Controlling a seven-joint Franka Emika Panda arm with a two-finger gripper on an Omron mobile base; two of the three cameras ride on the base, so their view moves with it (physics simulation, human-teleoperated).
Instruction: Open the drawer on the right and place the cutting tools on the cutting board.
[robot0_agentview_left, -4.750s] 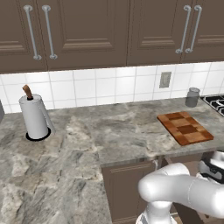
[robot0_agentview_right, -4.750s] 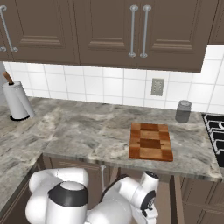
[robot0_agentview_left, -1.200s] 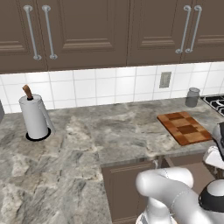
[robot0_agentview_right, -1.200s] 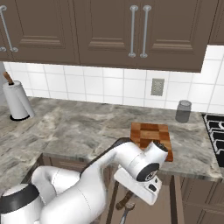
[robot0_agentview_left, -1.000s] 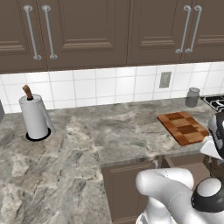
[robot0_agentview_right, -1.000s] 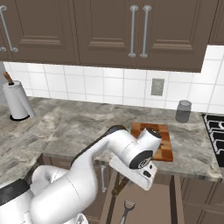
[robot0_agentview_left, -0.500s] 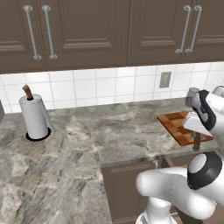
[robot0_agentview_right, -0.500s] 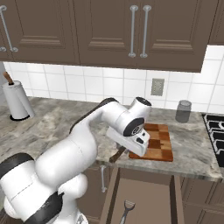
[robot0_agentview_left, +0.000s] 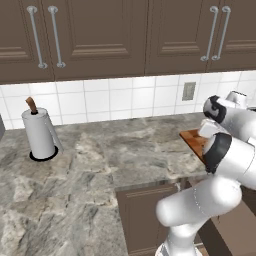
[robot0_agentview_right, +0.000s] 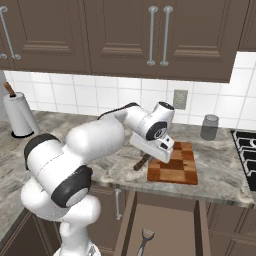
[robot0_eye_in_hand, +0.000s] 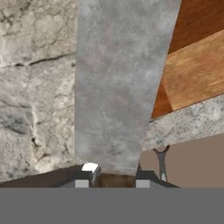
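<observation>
The white arm arches up from its base and reaches over the front edge of the marble counter, its hand turned down at the near left corner of the cutting board. The gripper is clamped on a knife: in the right base view the dark handle pokes out to the lower left of the hand over the counter edge, and in the hand view the broad grey blade runs straight up from between the fingertips, crossing the stone and the board's corner.

Half a second ago the hand was already at this height, nearer the drawer; now it sits a little further back, by the board's corner. Some seconds ago it was still down below counter level, in front of the open drawer, and the knife has come up with it.

The drawer stands pulled out under the counter, a shallow box with a flat brown floor and dark brown sides. A second slim grey tool with a forked head lies near its front; it also shows past the counter edge in the hand view.

The board is a flat rectangle of light and reddish-brown wooden blocks. The counter is mottled grey stone with pale veins. Further back stand a small grey jar and a paper towel roll on a dark base.
</observation>
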